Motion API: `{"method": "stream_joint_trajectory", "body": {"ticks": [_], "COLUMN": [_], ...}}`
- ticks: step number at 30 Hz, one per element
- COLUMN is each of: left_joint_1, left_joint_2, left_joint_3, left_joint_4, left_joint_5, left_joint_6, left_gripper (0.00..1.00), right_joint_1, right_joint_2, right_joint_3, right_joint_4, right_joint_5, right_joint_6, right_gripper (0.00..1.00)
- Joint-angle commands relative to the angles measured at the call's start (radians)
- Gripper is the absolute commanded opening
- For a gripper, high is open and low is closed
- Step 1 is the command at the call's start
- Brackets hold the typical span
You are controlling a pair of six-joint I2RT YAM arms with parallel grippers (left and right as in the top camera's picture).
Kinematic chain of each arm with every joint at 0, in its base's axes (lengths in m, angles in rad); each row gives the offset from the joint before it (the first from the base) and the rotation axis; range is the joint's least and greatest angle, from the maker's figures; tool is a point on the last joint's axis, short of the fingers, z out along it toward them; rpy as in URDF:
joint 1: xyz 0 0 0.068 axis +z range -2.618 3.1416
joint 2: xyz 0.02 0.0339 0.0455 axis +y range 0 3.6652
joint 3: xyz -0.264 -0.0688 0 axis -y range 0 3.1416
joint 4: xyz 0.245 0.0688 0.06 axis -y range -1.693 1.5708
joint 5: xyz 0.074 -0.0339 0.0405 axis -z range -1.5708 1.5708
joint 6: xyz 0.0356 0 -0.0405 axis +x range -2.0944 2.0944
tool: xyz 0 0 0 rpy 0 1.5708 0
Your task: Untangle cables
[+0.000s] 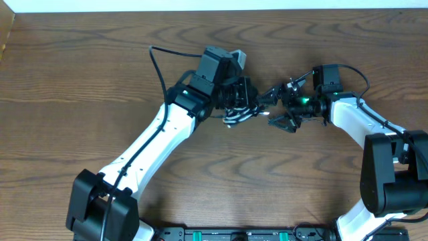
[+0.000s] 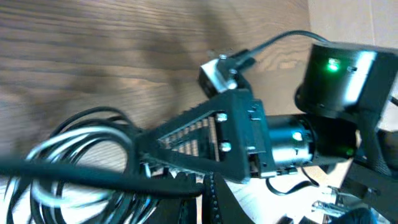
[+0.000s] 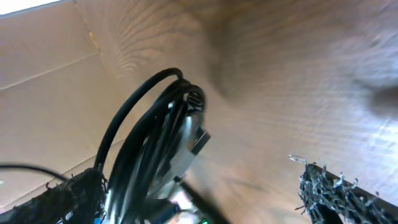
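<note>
My left hand (image 1: 239, 100) is clamped shut on the coiled cables (image 1: 234, 118), black strands with one white, bunched mid-worktop (image 1: 93, 60). My right hand (image 1: 269, 109) is spread wide, the bundle's end between its jaws, gripping nothing. I judge this the picking-apart step. Next I must close on a single loop and draw it clear.

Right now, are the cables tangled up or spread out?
Tangled up: the cables sit bunched together in one looped clump, black and white strands overlapping.
</note>
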Motion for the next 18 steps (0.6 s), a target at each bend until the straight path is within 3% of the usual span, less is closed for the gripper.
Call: {"method": "stream_joint_trajectory", "body": {"ticks": [1,7,14,17,18], "left_joint_1": [-0.019,-0.027,-0.027,-0.027,-0.026], "left_joint_2": [-0.011,-0.011,-0.011,-0.011,-0.011], "left_joint_3": [0.007,0.007,0.007,0.006,0.006], "left_joint_4": [0.019,0.019,-0.023,-0.034,-0.035], "left_joint_5": [0.044,0.075,0.169,0.169,0.169], "left_joint_6": [0.021,0.038,0.146,0.159,0.159], "left_gripper": [0.07,0.07,0.08,0.07,0.08], "right_joint_1": [0.007,0.01,0.01,0.01,0.01], "right_joint_2": [0.007,0.007,0.007,0.007,0.007], "right_joint_3": [0.011,0.011,0.011,0.011,0.011], "right_joint_4": [-0.005,0.013,0.047,0.045,0.045], "right_joint_5": [-0.066,-0.066,-0.065,-0.064,-0.045], "right_joint_6": [0.101,0.205,0.171,0.164,0.164], "right_gripper": [0.99,0.98,0.91,0.76,0.63]}}
